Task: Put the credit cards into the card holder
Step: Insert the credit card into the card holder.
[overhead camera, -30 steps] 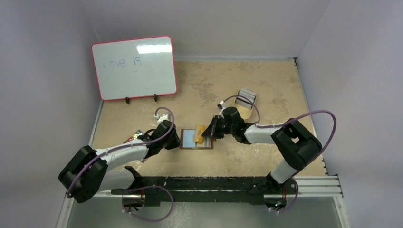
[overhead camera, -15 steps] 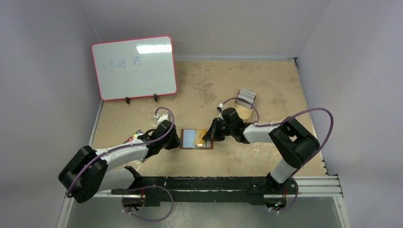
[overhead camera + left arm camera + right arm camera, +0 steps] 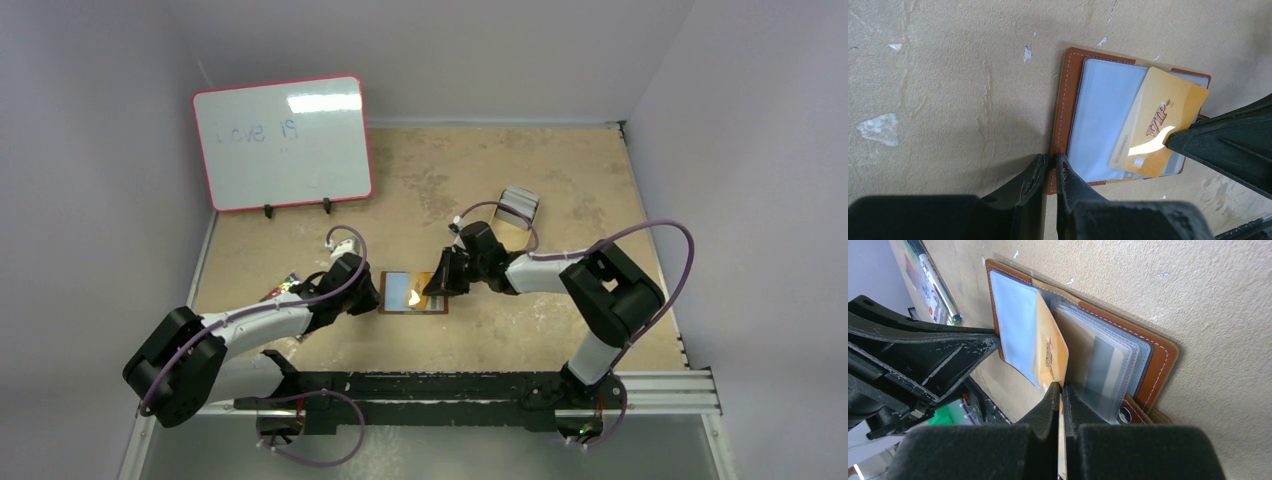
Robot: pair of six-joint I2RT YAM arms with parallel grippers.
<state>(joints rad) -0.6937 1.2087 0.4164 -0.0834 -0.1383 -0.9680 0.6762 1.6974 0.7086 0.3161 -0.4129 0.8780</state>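
So the right claw (image 3: 1060, 388), clamped on the card (image 3: 1158, 122), has slid it further across the open wallet (image 3: 1062, 100) mid-desk. Left claw (image 3: 1050, 161) pinches the wallet's edge, looks nearly sleeved

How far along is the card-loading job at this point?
Done: the card holder lies open, and one of its sleeves already seems to hold a striped card. In hand: the left pincer pinches the holder's edge while the right pincer feeds the gold card into a sleeve; it looks only partly in. Left: seating it, then the pale cards farther back.
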